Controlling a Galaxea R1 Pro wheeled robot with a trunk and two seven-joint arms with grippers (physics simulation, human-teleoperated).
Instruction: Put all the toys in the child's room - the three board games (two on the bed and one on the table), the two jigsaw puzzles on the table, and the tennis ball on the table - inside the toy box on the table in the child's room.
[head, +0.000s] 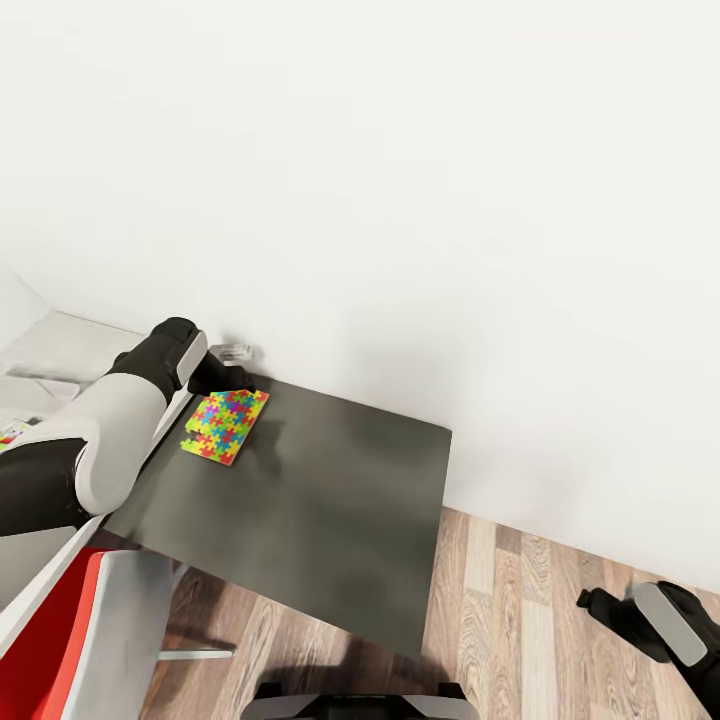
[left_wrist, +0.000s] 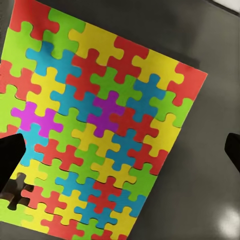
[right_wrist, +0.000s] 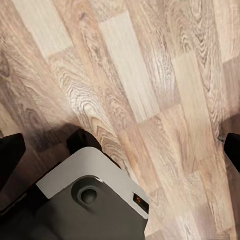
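Overhead, left gripper (left_wrist: 120, 147) spread wide above jigsaw puzzle (head: 225, 426) near dark unit (head: 330, 500) edge; right gripper (right_wrist: 120, 150) apparently open over floor (right_wrist: 150, 75).

left arm (head: 95, 440): white rounded shell, black joint bands, black wrist; left gripper (head: 232, 385) black, blunt dark fingers (left_wrist: 11, 155); right gripper (head: 598, 603) black, grey wrist plate; grey base (right_wrist: 90, 205) with round recessed button

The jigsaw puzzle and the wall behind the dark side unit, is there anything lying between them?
In the head view, bare dark top lies between the jigsaw puzzle and the wall.
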